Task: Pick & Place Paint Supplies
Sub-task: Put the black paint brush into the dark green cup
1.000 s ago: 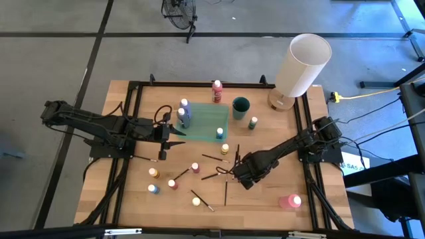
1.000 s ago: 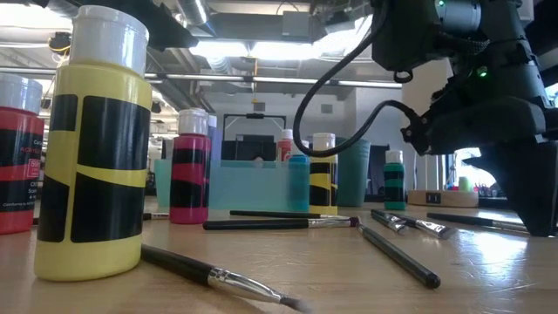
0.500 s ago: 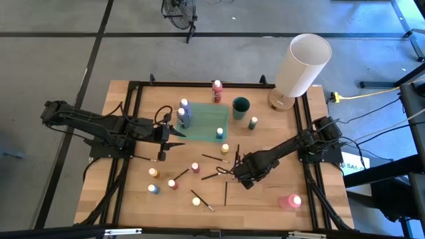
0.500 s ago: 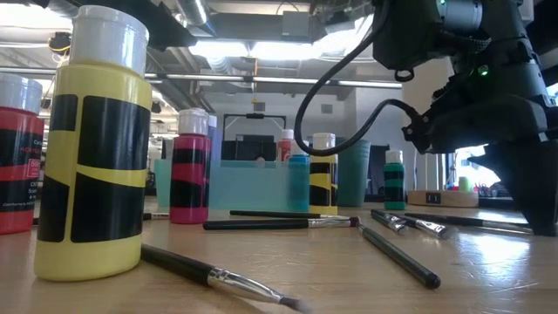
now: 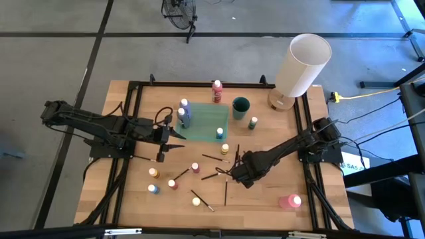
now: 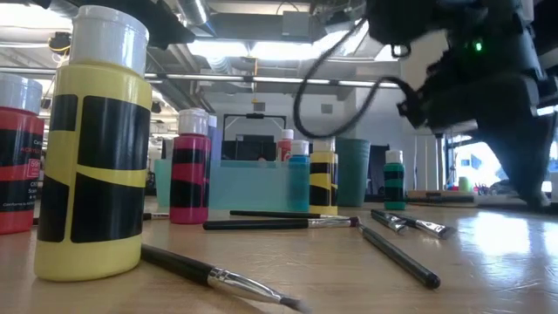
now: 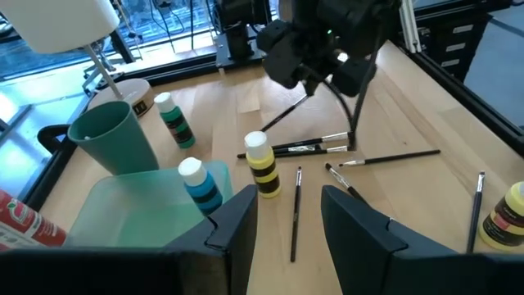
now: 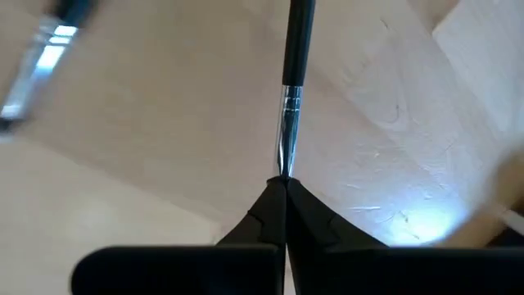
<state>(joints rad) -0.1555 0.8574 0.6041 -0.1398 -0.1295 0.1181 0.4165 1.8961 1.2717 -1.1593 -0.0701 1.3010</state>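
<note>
Two grippers show: our right gripper sits low over the brushes near the table's middle, fingers pinched fully together on the metal ferrule end of a thin dark-handled brush. Our left gripper waits beside the teal tray, jaws partly apart and holding nothing. Small white-capped bottles and other brushes lie scattered on the wooden table
</note>
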